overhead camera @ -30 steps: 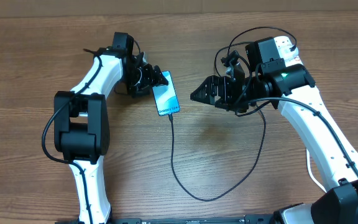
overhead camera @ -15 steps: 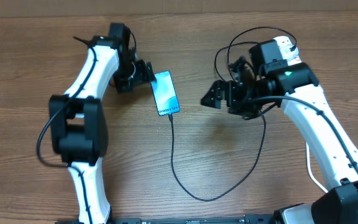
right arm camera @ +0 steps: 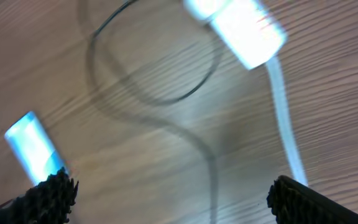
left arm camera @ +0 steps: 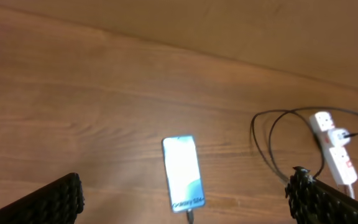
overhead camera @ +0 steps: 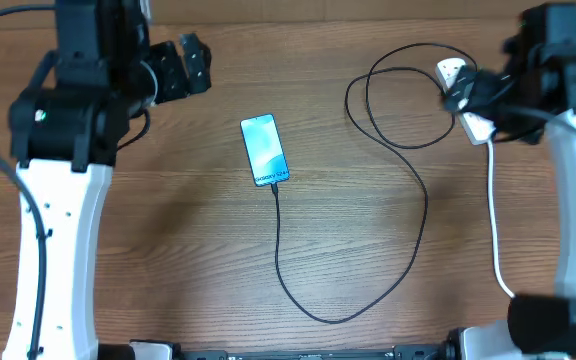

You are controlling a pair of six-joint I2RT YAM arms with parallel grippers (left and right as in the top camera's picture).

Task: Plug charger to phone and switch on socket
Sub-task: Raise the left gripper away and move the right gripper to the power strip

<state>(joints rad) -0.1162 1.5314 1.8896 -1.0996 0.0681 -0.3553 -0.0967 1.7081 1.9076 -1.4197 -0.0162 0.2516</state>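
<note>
The phone [overhead camera: 265,150] is laid flat on the wooden table [overhead camera: 168,250], its screen lit. The charger cable [overhead camera: 278,255] is joined to its near end and looped away to the power strip [left arm camera: 339,163], well to the phone's right. The left gripper [overhead camera: 194,66] is held beyond the phone to its left, jaws apart and empty. The right gripper [right arm camera: 174,198] is held by the strip, jaws likewise apart.

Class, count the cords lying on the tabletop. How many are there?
2. The black charger cable loops from the phone round to the socket; the socket's thick white cord runs down the right side. Some stretches may be hidden.
</note>
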